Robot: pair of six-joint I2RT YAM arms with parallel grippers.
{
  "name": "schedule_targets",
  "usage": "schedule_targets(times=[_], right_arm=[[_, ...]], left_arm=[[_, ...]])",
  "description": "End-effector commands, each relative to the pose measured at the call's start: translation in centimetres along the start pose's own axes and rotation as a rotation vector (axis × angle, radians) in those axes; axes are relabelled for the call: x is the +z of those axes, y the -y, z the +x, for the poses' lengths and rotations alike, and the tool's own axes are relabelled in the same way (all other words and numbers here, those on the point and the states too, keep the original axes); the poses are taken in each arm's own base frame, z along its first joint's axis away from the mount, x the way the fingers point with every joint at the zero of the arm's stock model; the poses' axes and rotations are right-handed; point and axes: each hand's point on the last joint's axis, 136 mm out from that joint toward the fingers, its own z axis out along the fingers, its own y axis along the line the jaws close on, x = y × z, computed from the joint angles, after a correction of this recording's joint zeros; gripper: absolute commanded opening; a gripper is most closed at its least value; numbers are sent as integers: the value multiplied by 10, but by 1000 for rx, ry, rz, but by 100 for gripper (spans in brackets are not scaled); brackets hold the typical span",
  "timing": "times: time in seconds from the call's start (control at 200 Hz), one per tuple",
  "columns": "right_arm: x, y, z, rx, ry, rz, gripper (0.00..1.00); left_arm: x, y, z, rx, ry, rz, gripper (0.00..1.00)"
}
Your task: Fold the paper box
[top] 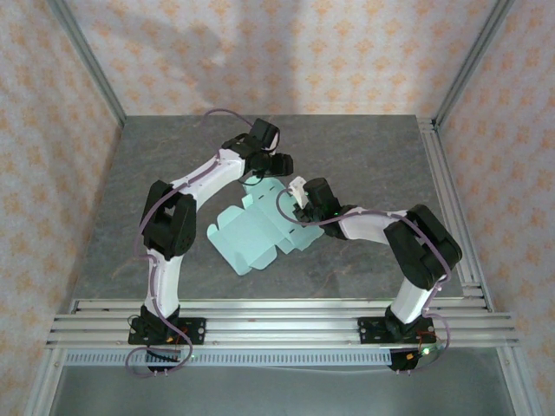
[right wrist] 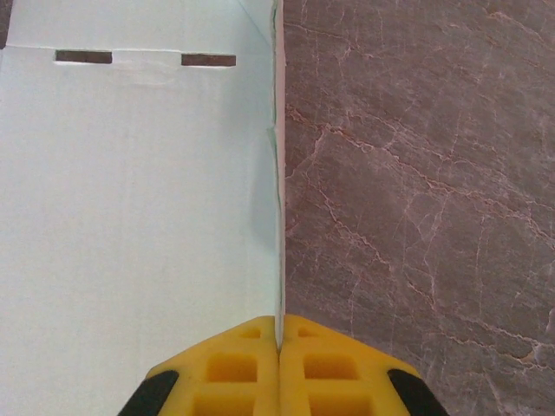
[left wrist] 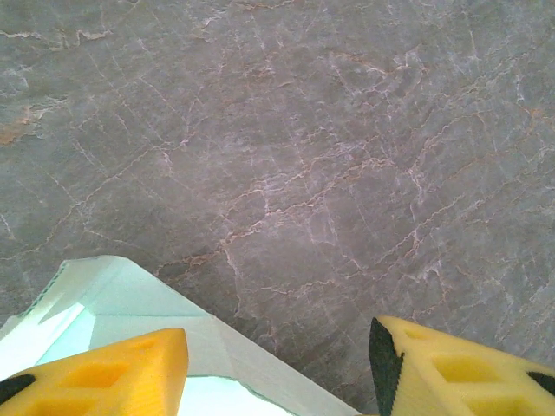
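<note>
I judge the folding barely begun: the paper box [top: 251, 234] lies mostly flat on the bench [top: 373, 156]. The right end effector [right wrist: 279, 325] pinches its edge; the left end effector [left wrist: 279, 338] hangs open over a far corner.

Grey marble-look tabletop [top: 364, 156], veined, boxed in by walls [top: 347, 52] with peachy floral wallpaper. Silver aluminium posts [top: 87, 61] in the corners, rails [top: 286, 316] along the near edge. Soft light, probably overhead, faint shadow on the back wall
</note>
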Motion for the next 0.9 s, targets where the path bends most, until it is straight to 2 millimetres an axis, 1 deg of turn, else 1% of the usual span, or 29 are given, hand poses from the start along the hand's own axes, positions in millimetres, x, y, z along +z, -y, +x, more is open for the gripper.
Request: schedule_targets(times=[0.0, 0.05, 0.145, 0.21, 0.3, 0.38, 0.445, 0.576, 0.696, 0.766, 0.896], right_arm=[[-7, 6, -8, 15, 38, 25, 0], [-8, 5, -10, 18, 43, 19, 0], [-9, 3, -13, 22, 53, 4, 0], [-9, 3, -15, 23, 56, 0, 0], [-10, 3, -16, 24, 58, 0, 0], [-11, 3, -16, 21, 59, 3, 0], [-13, 3, -16, 21, 58, 4, 0], [-15, 5, -16, 19, 58, 12, 0], [-15, 6, -17, 17, 59, 20, 0], [-14, 7, -17, 16, 57, 26, 0], [-12, 11, -15, 17, 48, 47, 0]], left_arm=[[-22, 2, -25, -20, 98, 1, 56], [-27, -1, -28, -25, 112, -7, 53], [-24, -7, -29, -16, 99, -35, 53], [-16, -11, -28, -15, 76, -53, 53], [-4, -16, -26, -18, 56, -76, 50], [3, -21, -25, -26, 55, -92, 45], [7, -22, -24, -29, 45, -89, 44], [17, -24, -16, -32, 5, -87, 44], [22, -24, -6, -27, -32, -78, 44], [21, -23, 0, -25, -50, -69, 45], [15, -15, 10, -19, -66, -36, 45]])
